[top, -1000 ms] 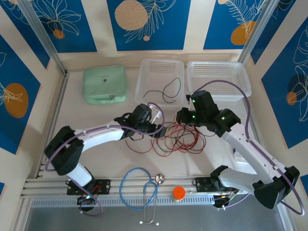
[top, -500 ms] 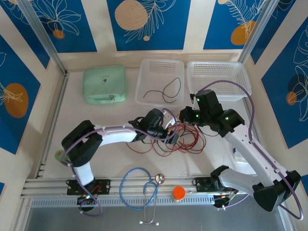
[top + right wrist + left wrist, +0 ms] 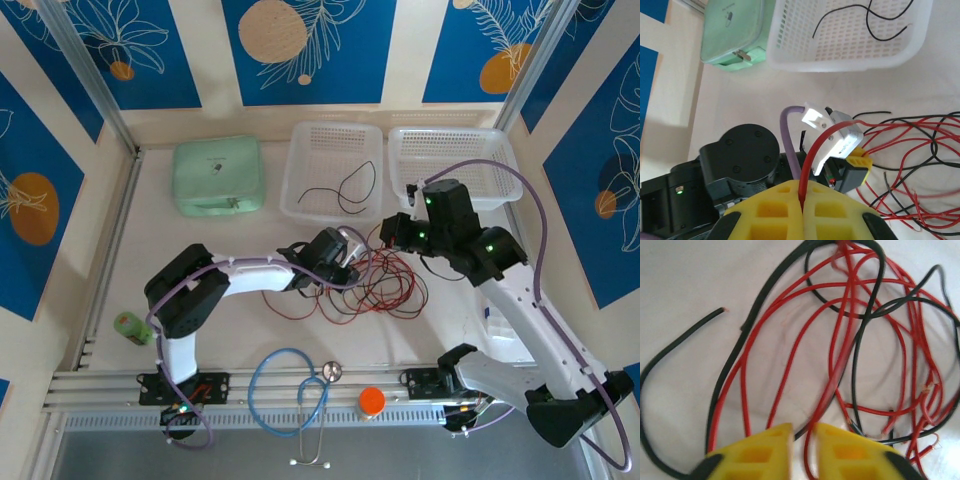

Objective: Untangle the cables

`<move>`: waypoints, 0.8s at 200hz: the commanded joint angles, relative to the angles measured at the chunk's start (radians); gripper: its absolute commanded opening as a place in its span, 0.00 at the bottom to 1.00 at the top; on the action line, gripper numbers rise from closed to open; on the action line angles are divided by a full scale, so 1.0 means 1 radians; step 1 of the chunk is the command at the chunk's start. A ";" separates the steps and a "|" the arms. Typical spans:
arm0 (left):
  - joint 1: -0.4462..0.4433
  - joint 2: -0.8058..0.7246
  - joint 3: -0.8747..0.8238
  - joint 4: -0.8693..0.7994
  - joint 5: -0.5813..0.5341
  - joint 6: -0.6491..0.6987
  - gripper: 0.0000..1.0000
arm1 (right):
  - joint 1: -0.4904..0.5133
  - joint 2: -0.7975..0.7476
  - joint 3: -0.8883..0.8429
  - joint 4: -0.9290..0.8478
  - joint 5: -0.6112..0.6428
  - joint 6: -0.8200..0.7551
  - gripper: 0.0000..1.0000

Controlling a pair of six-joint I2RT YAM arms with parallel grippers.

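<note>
The cables [image 3: 378, 288] lie as a loose tangle of red and black loops mid-table. My left gripper [image 3: 352, 262] sits at the tangle's left edge. In the left wrist view its yellow jaws [image 3: 803, 432] stand slightly apart, open, and a red cable [image 3: 832, 385] runs loosely through the gap above a black cable [image 3: 755, 315]. My right gripper [image 3: 392, 232] hovers at the tangle's upper right. The right wrist view shows it [image 3: 802, 187] shut on one red cable [image 3: 812, 155], which arches up over the left wrist toward the heap [image 3: 920, 150].
A mint-green case [image 3: 218, 177] lies at the back left. Two white baskets stand behind the tangle; the middle one [image 3: 335, 128] holds a black wire [image 3: 345, 190], and the right one [image 3: 450, 133] is beside it. A blue stethoscope [image 3: 290, 390] and an orange cap [image 3: 372, 401] lie near the front edge.
My left arm has swung right, carrying its gripper into the tangle's left edge. My right gripper has drawn up and to the right with the red cable.
</note>
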 commanded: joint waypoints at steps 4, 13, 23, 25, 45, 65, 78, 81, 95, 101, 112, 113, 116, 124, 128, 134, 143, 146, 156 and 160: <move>-0.008 0.022 0.029 -0.053 -0.079 0.007 0.02 | -0.016 -0.017 0.062 -0.039 -0.023 -0.037 0.00; -0.008 0.026 0.027 -0.058 -0.092 0.002 0.00 | -0.020 -0.020 0.079 -0.048 -0.020 -0.044 0.00; -0.008 0.029 0.026 -0.065 -0.109 -0.003 0.00 | -0.025 -0.021 0.103 -0.057 -0.018 -0.053 0.00; -0.008 0.029 0.025 -0.066 -0.112 -0.003 0.00 | -0.026 -0.021 0.107 -0.059 -0.018 -0.054 0.00; -0.009 0.028 0.021 -0.088 -0.150 -0.010 0.00 | -0.037 -0.023 0.159 -0.080 -0.012 -0.073 0.00; -0.008 0.031 0.021 -0.123 -0.193 -0.017 0.00 | -0.049 -0.018 0.219 -0.102 -0.002 -0.097 0.00; -0.007 0.034 0.018 -0.141 -0.214 -0.024 0.00 | -0.058 -0.011 0.262 -0.117 0.009 -0.114 0.00; -0.006 0.035 0.016 -0.145 -0.218 -0.026 0.00 | -0.060 -0.011 0.273 -0.120 0.012 -0.117 0.00; -0.006 0.035 0.006 -0.152 -0.230 -0.033 0.00 | -0.069 -0.002 0.317 -0.135 0.022 -0.137 0.00; -0.007 0.034 0.000 -0.155 -0.234 -0.038 0.00 | -0.075 0.003 0.338 -0.140 0.026 -0.144 0.00; -0.007 0.033 -0.010 -0.156 -0.240 -0.043 0.00 | -0.088 0.013 0.377 -0.150 0.031 -0.158 0.00; -0.006 0.033 -0.012 -0.158 -0.240 -0.045 0.00 | -0.089 0.014 0.381 -0.152 0.032 -0.161 0.00; -0.007 0.031 -0.014 -0.159 -0.242 -0.046 0.00 | -0.092 0.017 0.393 -0.154 0.033 -0.165 0.00; -0.007 0.029 -0.020 -0.162 -0.246 -0.049 0.00 | -0.102 0.026 0.427 -0.161 0.039 -0.178 0.00; -0.005 0.027 -0.023 -0.163 -0.248 -0.049 0.00 | -0.108 0.031 0.443 -0.165 0.044 -0.184 0.00; -0.005 0.024 -0.029 -0.164 -0.251 -0.049 0.00 | -0.116 0.038 0.466 -0.167 0.048 -0.195 0.00; -0.005 0.019 -0.036 -0.167 -0.257 -0.050 0.00 | -0.131 0.049 0.503 -0.172 0.052 -0.209 0.00; -0.004 0.016 -0.038 -0.169 -0.259 -0.051 0.00 | -0.135 0.052 0.513 -0.173 0.054 -0.213 0.00; -0.003 0.009 -0.047 -0.169 -0.264 -0.052 0.00 | -0.150 0.069 0.553 -0.174 0.057 -0.230 0.00; -0.004 0.008 -0.050 -0.170 -0.266 -0.053 0.00 | -0.158 0.075 0.569 -0.176 0.059 -0.236 0.00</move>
